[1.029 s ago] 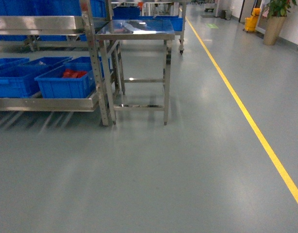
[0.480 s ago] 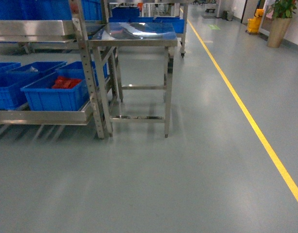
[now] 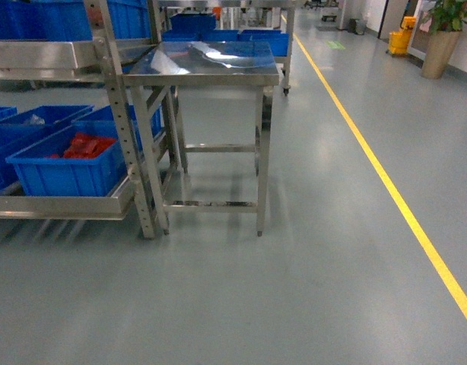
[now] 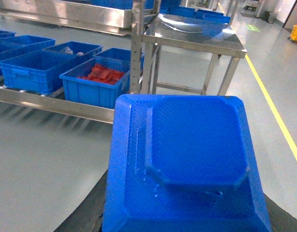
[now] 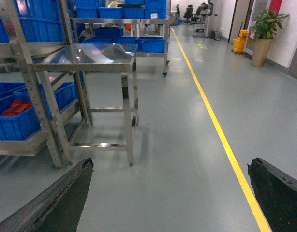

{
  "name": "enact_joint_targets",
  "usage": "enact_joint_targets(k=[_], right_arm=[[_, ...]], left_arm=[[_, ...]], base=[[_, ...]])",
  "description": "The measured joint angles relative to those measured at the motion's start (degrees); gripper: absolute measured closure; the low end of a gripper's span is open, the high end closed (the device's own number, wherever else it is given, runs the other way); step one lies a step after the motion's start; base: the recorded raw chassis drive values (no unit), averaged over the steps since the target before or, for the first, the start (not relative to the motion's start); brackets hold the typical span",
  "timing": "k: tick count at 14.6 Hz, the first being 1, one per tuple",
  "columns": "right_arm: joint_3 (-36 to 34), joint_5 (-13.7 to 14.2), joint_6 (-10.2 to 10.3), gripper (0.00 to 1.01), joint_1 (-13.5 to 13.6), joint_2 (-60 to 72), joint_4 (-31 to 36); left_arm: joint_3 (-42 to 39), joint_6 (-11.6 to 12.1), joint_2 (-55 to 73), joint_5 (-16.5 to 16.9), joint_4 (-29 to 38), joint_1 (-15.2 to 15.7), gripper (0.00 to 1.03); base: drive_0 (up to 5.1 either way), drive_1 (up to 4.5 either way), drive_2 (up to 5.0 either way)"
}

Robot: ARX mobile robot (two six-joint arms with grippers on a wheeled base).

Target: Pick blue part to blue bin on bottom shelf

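Note:
In the left wrist view the blue part [image 4: 187, 159], a square tray-like piece with a raised octagonal centre, fills the lower frame. My left gripper [image 4: 187, 215] is shut on it, its dark fingers [image 4: 90, 212] showing at both lower edges. The bottom shelf [image 4: 51, 104] runs along the left, with several blue bins on it: an empty-looking one [image 4: 35, 72] and one holding red pieces [image 4: 97, 87]. The head view shows that shelf [image 3: 58, 205] and the red-filled bin [image 3: 62, 171]. My right gripper [image 5: 170, 164] hangs open over bare floor. Neither gripper shows in the head view.
A small steel table [image 3: 203, 65] stands right beside the rack's perforated upright [image 3: 131, 144]. A yellow floor line [image 3: 385, 182] runs down the aisle on the right. A potted plant [image 3: 439, 46] and a yellow mop bucket [image 3: 405, 34] stand far off. Grey floor lies ahead.
In the head view the rack and the steel table have grown larger and dropped lower, and the rack has slid leftward, so my viewpoint has rolled closer to them.

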Motion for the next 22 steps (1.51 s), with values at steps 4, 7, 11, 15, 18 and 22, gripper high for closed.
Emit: enact_joint_targets(k=[4, 7, 11, 15, 18, 22], right_arm=[[0.0, 0.02, 0.0, 0.03, 0.0, 0.0, 0.13], [0.0, 0.0, 0.0, 0.03, 0.0, 0.0, 0.0], [0.02, 0.0, 0.0, 0.03, -0.02, 0.0, 0.31], [0.0, 0.0, 0.0, 0.03, 0.0, 0.0, 0.09], [0.02, 0.0, 0.0, 0.03, 0.0, 0.0, 0.33], [0.0, 0.0, 0.0, 0.03, 0.0, 0.0, 0.15]], left_arm=[[0.0, 0.0, 0.0, -0.04, 0.0, 0.0, 0.6], [0.0, 0.0, -0.02, -0.13, 0.0, 0.0, 0.6], [0.0, 0.0, -0.02, -0.15, -0.15, 0.0, 0.6], [0.0, 0.0, -0.02, -0.07, 0.04, 0.0, 0.6], [0.0, 0.0, 0.04, 0.02, 0.0, 0.0, 0.6], [0.0, 0.0, 0.02, -0.13, -0.07, 0.0, 0.6]], base=[[0.0, 4.3, -4.2], [0.0, 4.29, -4.2], [0.0, 4.24, -4.3], [0.0, 4.24, -4.3], [-0.1, 4.2, -4.3], [-0.1, 4.18, -4.3]])
